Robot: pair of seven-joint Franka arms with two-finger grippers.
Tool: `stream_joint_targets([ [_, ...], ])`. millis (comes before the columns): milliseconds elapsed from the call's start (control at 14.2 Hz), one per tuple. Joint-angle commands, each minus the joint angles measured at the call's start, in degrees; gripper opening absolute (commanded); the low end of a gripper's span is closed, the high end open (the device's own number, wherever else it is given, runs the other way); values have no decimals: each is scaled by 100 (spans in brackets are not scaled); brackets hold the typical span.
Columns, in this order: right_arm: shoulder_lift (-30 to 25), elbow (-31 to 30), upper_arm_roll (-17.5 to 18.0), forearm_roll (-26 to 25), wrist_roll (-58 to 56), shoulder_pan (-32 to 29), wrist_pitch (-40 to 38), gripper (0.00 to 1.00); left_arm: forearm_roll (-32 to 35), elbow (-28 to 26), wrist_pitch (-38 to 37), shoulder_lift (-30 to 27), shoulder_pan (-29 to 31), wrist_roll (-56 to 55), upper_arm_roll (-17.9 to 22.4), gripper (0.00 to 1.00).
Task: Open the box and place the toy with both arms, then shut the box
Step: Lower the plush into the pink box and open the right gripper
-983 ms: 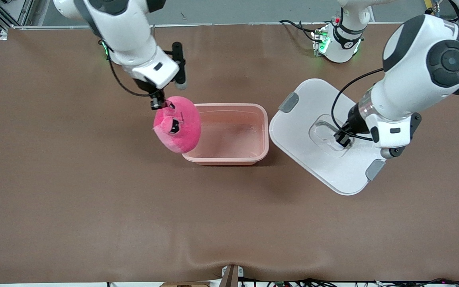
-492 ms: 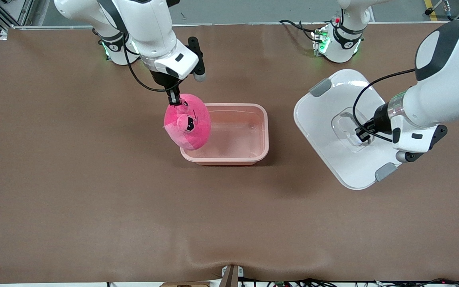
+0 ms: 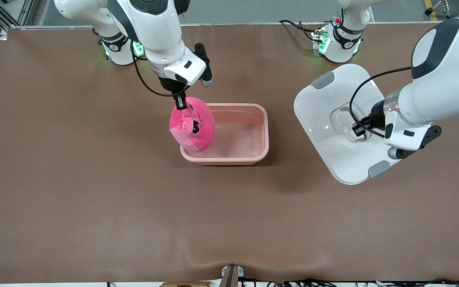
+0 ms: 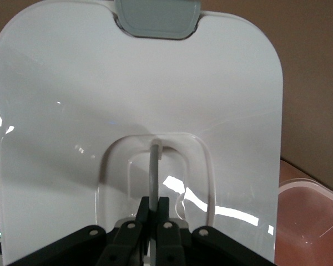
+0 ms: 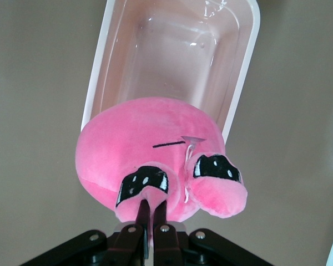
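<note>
Two grippers are each clamped on something. The right gripper (image 3: 180,106) has its fingers pinched tight on one protruding eye of the hot-pink plush toy (image 3: 193,125), which hangs from it over the open pink tub's (image 3: 253,153) end toward the right arm's side of the table; the toy is soft, rounded and fuzzy, with black half-lidded pupils. In the right wrist view the fingers (image 5: 157,209) meet around the eye of the toy (image 5: 155,158) above the translucent, glossy tub (image 5: 241,66). The left gripper (image 3: 358,129) is closed on the thin clear handle in the recess of the white lid (image 3: 325,119), holding the lid tilted in the air over the table toward the left arm's end, apart from the tub. The lid is smooth, shiny plastic with rounded corners and grey clips (image 3: 322,79) at its ends. The left wrist view shows the fingers (image 4: 162,217) gripping the handle (image 4: 154,166). Both arms reach down from their bases, wrists bent toward the table.
</note>
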Motion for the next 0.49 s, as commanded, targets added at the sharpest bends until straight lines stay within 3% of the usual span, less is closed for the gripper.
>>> stream_joint_targets([
  [0, 51, 28, -72, -111, 78, 96, 56, 0, -126, -63, -93, -202, 41, 154, 17, 0],
  [140, 78, 36, -63, -111, 139, 96, 47, 0, -143, -72, -102, -219, 76, 163, 35, 0],
  [211, 78, 36, -63, -111, 244, 105, 38, 7, -143, -80, -102, -219, 76, 163, 35, 0],
  [281, 78, 36, -63, -111, 324, 122, 21, 43, -143, -81, -102, -228, 76, 163, 35, 0],
  [351, 78, 45, -72, -111, 368, 131, 12, 88, -143, -89, -111, -228, 84, 163, 35, 0],
  [421, 78, 45, -72, -102, 325, 131, 3, 100, -143, -98, -111, -228, 84, 163, 35, 0],
])
